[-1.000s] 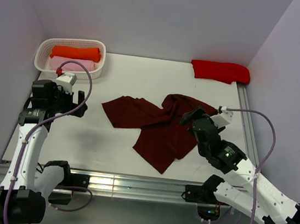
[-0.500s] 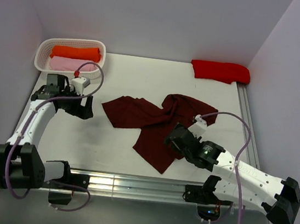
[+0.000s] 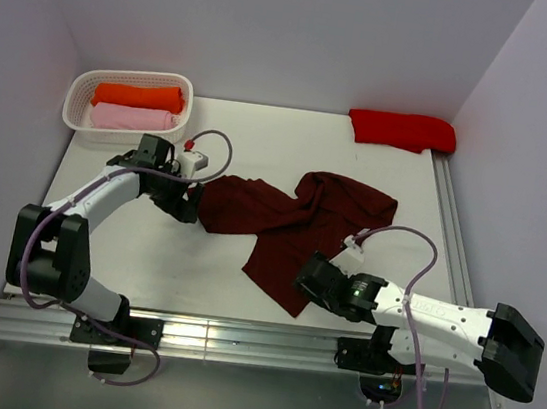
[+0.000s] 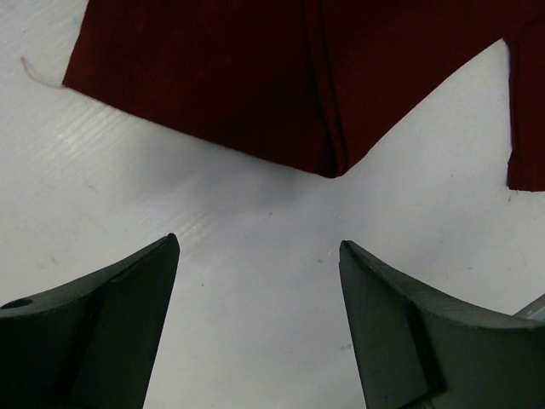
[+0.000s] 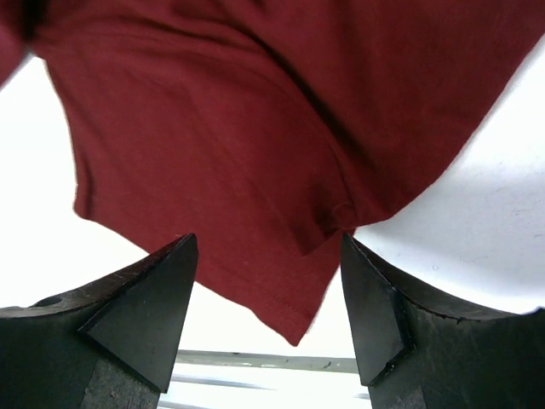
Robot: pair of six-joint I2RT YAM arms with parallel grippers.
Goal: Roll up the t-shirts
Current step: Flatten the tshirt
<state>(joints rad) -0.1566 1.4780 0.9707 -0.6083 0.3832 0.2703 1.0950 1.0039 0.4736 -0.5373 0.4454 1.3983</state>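
Maroon t-shirt [image 3: 297,218] is lying crumpled mid-frame in the top view, seemingly awaiting spreading, with the left pincer [image 3: 190,212] at its left edge and the right pincer [image 3: 302,281] at its lower edge. In the left wrist view, open jaws are hovering short of a hem corner and probably needing to advance. In the right wrist view, open jaws are straddling a hem, with any contact underneath hidden.

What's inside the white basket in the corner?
An orange t-shirt and a pale pink t-shirt, both rolled, lie side by side in the white basket. They cover its floor, so anything under them cannot be seen.
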